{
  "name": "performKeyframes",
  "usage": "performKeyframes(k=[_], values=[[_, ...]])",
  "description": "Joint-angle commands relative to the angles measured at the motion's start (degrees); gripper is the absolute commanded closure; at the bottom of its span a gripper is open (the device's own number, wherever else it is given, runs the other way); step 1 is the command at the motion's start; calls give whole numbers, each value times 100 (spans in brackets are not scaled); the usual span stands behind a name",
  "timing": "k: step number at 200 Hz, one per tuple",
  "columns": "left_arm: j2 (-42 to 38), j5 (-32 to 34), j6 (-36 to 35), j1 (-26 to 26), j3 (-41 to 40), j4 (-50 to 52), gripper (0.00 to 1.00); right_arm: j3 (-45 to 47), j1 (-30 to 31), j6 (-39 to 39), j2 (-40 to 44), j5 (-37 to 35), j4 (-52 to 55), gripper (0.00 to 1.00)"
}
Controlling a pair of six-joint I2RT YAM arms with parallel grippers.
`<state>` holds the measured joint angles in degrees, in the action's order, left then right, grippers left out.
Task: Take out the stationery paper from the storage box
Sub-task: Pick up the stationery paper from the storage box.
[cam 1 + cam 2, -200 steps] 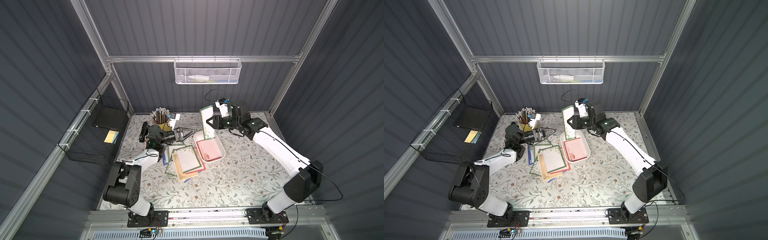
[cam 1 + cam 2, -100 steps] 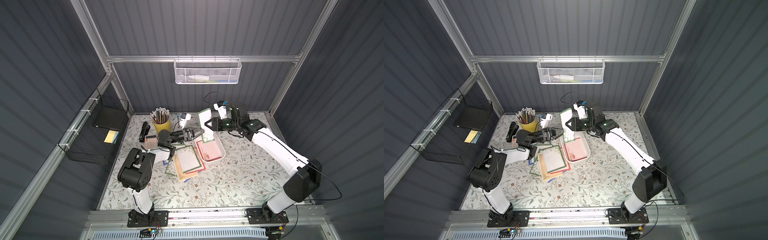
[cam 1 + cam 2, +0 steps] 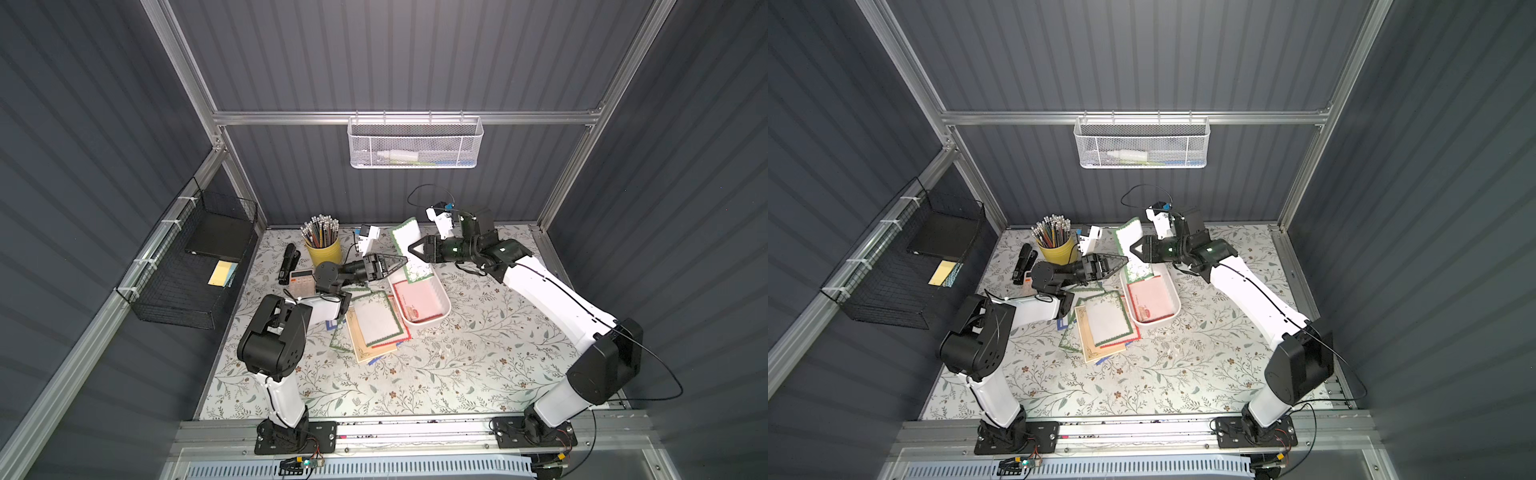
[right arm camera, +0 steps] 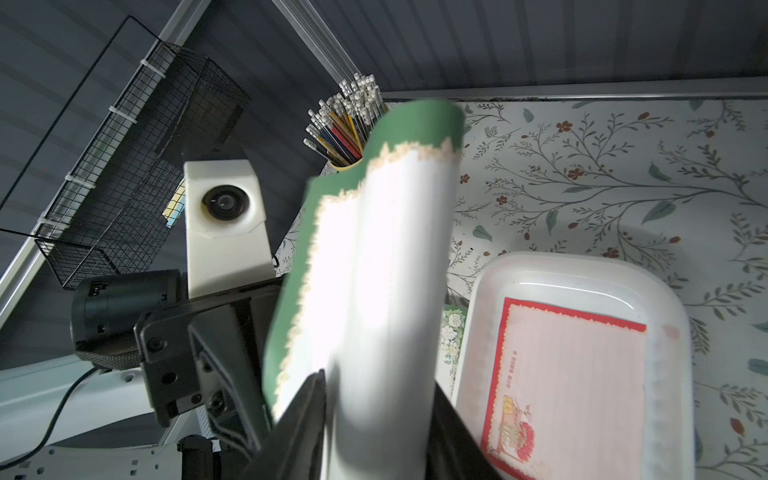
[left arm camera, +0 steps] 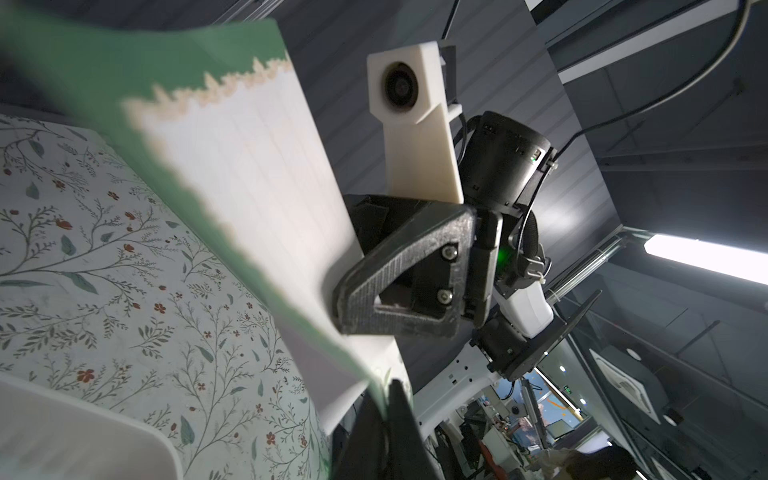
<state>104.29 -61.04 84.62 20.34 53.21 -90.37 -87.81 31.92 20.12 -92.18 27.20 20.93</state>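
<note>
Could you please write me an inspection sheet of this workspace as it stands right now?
Surface: floral tabletop, flat.
Job's things: green-bordered sheet held upright and curled over the far end of the tray; red-bordered sheet lies in the tray; stack of sheets lies on the table beside it.
Clutter: pencil cup and stapler near the back edge.
Grippers: left gripper shut on the green-bordered sheet's edge; right gripper part open around the same sheet.
Cables: black cable loops above the right wrist.
Surroundings: white mesh basket on the back rail; black wire basket on the side wall, yellow notepad inside.
</note>
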Motion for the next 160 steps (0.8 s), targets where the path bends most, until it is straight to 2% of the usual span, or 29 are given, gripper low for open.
performKeyframes(k=[1, 15, 27, 35, 49, 58, 69, 99, 114, 124, 132, 151, 160], values=[[61, -81, -84, 3, 141, 29, 100, 45, 15, 5, -59, 16, -32, 60], [-86, -173, -290, 1, 145, 528, 100, 52, 13, 1, -59, -62, -3, 58], [-375, -215, -1067, -4, 231, 1689, 100, 76, 12, -13, -37, -157, 19, 55], [-651, -173, -1987, -4, 415, 3038, 100, 92, 11, -10, -26, -298, 59, 52], [-1104, 364, -4431, -12, 1129, 6459, 100, 97, 12, -24, -20, -593, 188, 46], [-1321, 717, -5280, -12, 1496, 7813, 100, 114, 7, -59, -12, -763, 242, 43], [-1559, 762, -5598, -140, 1608, 8481, 100, 165, 3, -78, 20, -950, 280, 36], [-2068, 799, -5702, -625, 1203, 9261, 100, 395, 7, -25, 181, -1829, 174, 18], [-2247, 788, -5814, -735, 868, 9512, 100, 456, 7, 13, 256, -2005, 71, 16], [-2386, 790, -5840, -763, 653, 9591, 100, 445, -2, 58, 352, -1969, -57, 26], [-2506, 795, -5842, -773, 524, 9631, 100, 432, -2, 112, 479, -1917, -195, 40], [-2714, 832, -5860, -777, 382, 9712, 100, 745, -23, 421, 932, -1905, -995, 98], [-2760, 848, -5888, -777, 382, 9778, 100, 897, -81, 628, 1098, -1904, -1326, 100]])
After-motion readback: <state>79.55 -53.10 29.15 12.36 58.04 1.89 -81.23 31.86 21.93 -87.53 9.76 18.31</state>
